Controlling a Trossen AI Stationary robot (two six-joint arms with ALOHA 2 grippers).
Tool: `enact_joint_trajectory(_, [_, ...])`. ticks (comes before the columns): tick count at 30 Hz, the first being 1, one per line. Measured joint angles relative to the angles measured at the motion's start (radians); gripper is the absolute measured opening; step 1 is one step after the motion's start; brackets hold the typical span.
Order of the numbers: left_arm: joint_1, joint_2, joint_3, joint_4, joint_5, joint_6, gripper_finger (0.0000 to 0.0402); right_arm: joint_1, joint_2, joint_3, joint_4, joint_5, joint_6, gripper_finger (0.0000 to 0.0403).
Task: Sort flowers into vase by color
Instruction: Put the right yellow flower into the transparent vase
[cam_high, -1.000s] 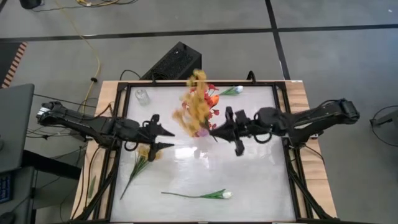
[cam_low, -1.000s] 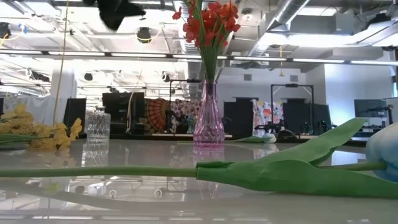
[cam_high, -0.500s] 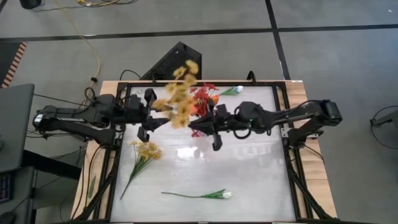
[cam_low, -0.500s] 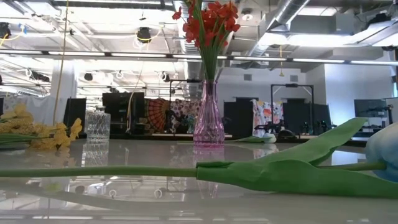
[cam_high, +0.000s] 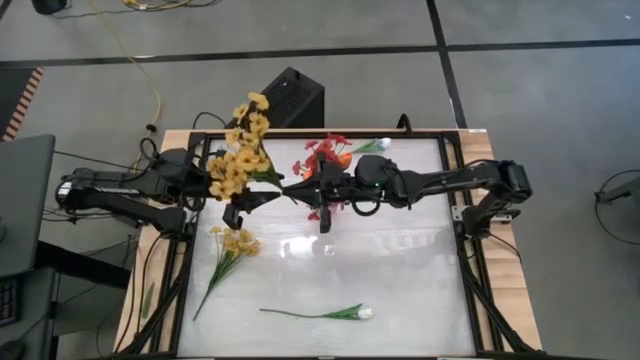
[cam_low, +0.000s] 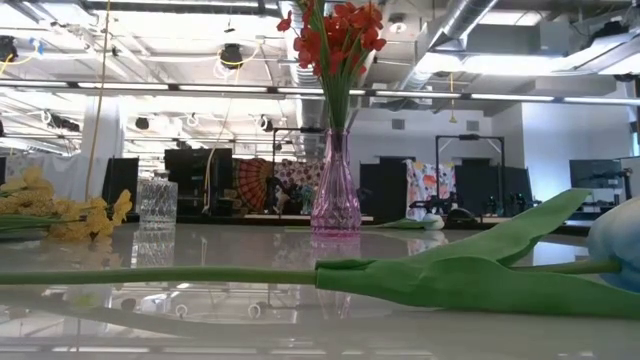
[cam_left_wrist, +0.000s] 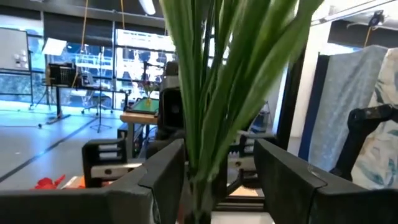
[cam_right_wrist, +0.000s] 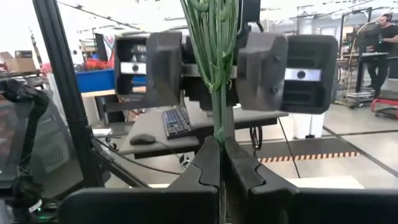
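- Between the right gripper's (cam_right_wrist: 219, 163) fingers sits the lower stem of a yellow spray (cam_high: 240, 165). The fingers are pressed together on it with no gap showing, so this arm carries the flower above the table (cam_high: 400, 270).
- Just past that pinch, higher up the same stems (cam_right_wrist: 214, 37), the left gripper (cam_left_wrist: 217, 180) faces the right one. Its fingers (cam_left_wrist: 165, 177) are partly open on either side of the green bundle, with air on both sides and nothing gripped.
- This looks like a handover. For a clean one, I would close the left fingers squarely across all the stems before the right ones let go. They should close a little apart from the right fingertips so the two grippers do not clash.
- The stems are thin and springy, so a loose or off-centre squeeze could let some slip out and the heavy blooms tip.
- Beyond the right fingers stands the pink vase (cam_low: 336, 190) with the red flowers (cam_low: 335, 35) already in it.
- Near the left arm is an empty clear glass (cam_low: 157, 203), a likely home for the yellows.
- Well away from both grippers lie a second yellow bunch (cam_high: 235, 243) and a white tulip (cam_high: 345, 313) on the table.
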Motion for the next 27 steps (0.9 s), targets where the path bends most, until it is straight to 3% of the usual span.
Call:
enact_joint_trajectory(5, [0.0, 0.0, 0.0, 0.0, -0.014, 0.044, 0.0158, -0.004, -0.004, 0.001, -0.013, 0.002, 0.0, 0.003])
enact_joint_trajectory(10, [0.0, 0.0, 0.0, 0.005, -0.063, 0.104, 0.0041, -0.009, -0.006, 0.001, -0.021, 0.004, 0.0, 0.0033])
enact_joint_trajectory(12, [0.0, -0.005, 0.0, 0.004, -0.079, 0.119, 0.0016, -0.012, -0.006, 0.001, -0.027, 0.004, 0.0, 0.004])
enact_joint_trajectory(21, [0.042, -0.067, 0.0, -0.007, -0.132, 0.128, 0.0005, -0.011, -0.049, 0.0, -0.075, 0.003, -0.017, 0.0148])
enact_joint_trajectory(24, [0.095, -0.121, 0.0, -0.068, -0.202, 0.154, 0.0004, -0.011, -0.092, 0.0, -0.142, 0.002, -0.015, 0.0185])
enact_joint_trajectory(27, [0.165, -0.187, 0.001, -0.206, -0.334, 0.194, 0.0003, -0.001, -0.131, 0.0, -0.215, 0.001, -0.015, 0.0211])
